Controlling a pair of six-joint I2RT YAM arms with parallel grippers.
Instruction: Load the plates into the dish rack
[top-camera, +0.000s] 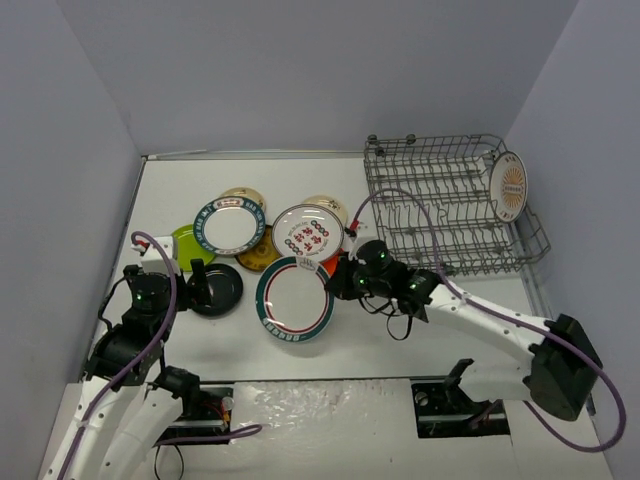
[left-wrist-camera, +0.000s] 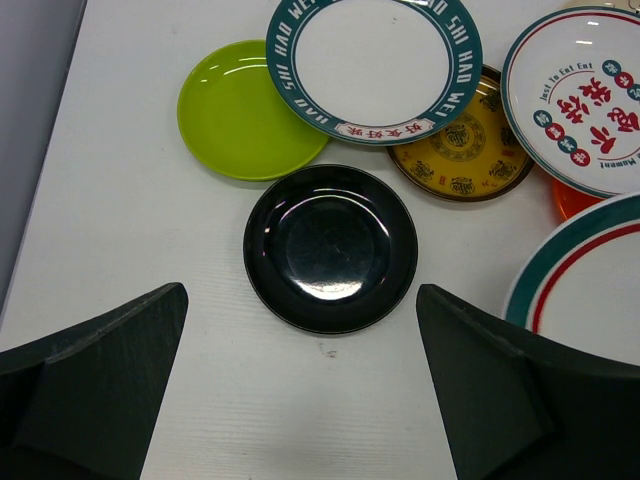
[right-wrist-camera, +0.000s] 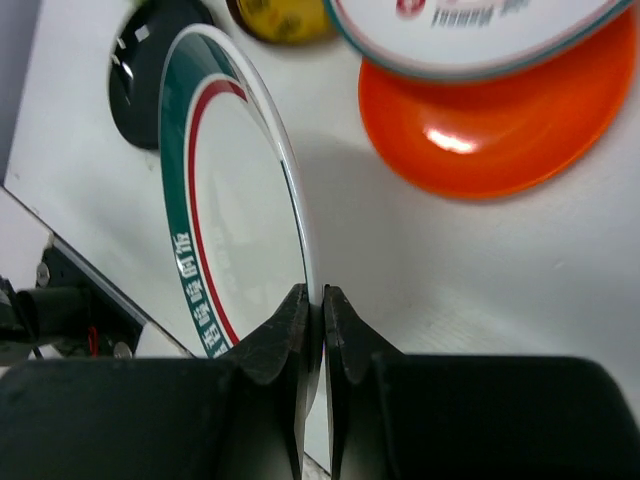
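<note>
Beside the orange plate, right fingers pinch the green-rimmed plate.

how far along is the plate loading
One cream plate stands in the dish rack. The right gripper is shut on the rim of the green-and-red-rimmed plate; the left gripper hangs open over the black plate. The rest lie on the table, not yet loaded.

Black plate, orange plate: glossy, smooth. Dish rack: metal wire. Table: matt.
</note>
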